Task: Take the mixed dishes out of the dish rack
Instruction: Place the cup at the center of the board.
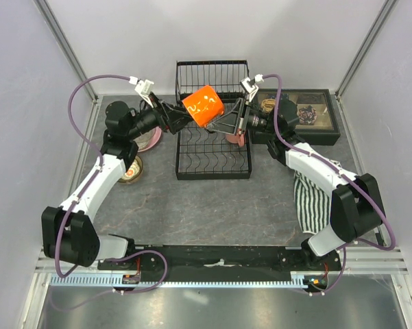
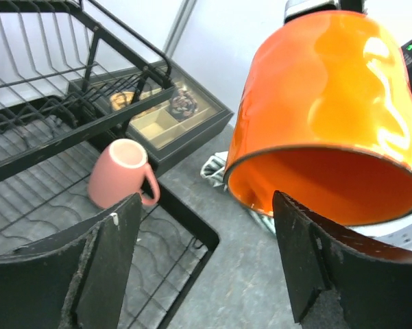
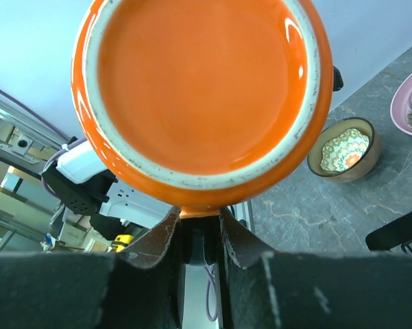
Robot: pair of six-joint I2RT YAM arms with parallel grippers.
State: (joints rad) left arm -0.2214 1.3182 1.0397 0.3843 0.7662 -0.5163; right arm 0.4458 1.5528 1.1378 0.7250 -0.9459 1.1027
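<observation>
The orange mug (image 1: 204, 105) hangs in the air above the black wire dish rack (image 1: 212, 164). My right gripper (image 1: 231, 120) is shut on its handle; the right wrist view shows the mug's base (image 3: 199, 82) above the closed fingers (image 3: 199, 214). My left gripper (image 1: 174, 116) is open just left of the mug, whose mouth (image 2: 329, 178) sits above the right finger (image 2: 204, 203). The pink mug (image 1: 236, 137) lies in the rack's lower basket (image 2: 120, 175). The brown bowl (image 1: 131, 169) (image 3: 344, 149) and pink plate (image 1: 149, 142) (image 3: 411, 103) sit on the table at left. The grey plate lies in the pink one and the pale bowl in the brown one.
A dark compartmented tray of trinkets (image 1: 308, 113) (image 2: 164, 116) stands right of the rack. A striped cloth (image 1: 308, 199) (image 2: 216, 168) lies under the right arm. The rack's upright back section (image 1: 212, 75) stands behind the mug.
</observation>
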